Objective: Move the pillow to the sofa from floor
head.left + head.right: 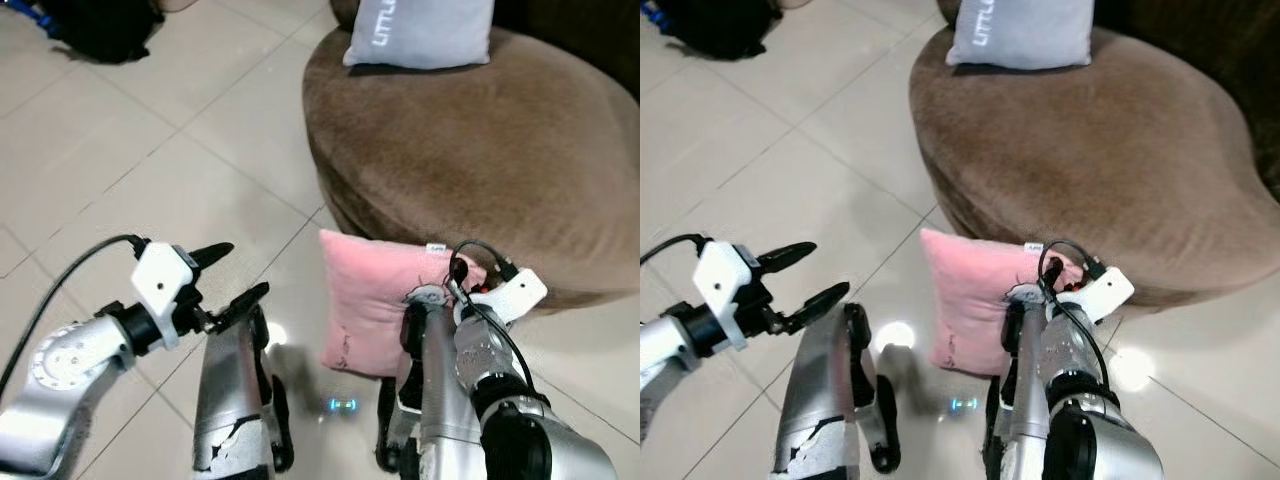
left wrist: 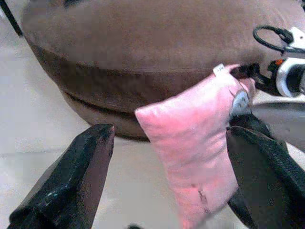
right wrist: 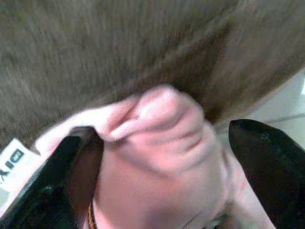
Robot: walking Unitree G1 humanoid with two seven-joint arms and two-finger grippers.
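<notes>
- The pink pillow (image 1: pixel 372 300) is standing on edge on the tiled floor (image 1: pixel 180 190), leaning back against the curved base of the brown sofa (image 1: pixel 480 150).
- Its long axis is running up and down, tilted a little; its broad face is turning toward the robot and its top edge, with a small white tag, is pointing up at the sofa's rim.
- The right gripper (image 3: pixel 157 157) is sitting at the pillow's upper right corner, its two black fingers (image 3: pixel 267 157) spread to either side of the bunched pink fabric; the corner is lying between them, and I cannot tell whether they are pressing on it.
- The left gripper (image 1: pixel 232 272) is hovering over the floor to the left of the pillow, apart from it, with its fingers (image 2: pixel 71 181) spread wide and nothing between them.
- A grey cushion (image 1: pixel 420 32) with white lettering is resting on the far part of the sofa seat, well apart from the pink pillow.
- A dark bag (image 1: pixel 100 28) is lying on the floor at the far left.
- The sofa's side wall is rising right behind the pillow, between it and the seat above.
</notes>
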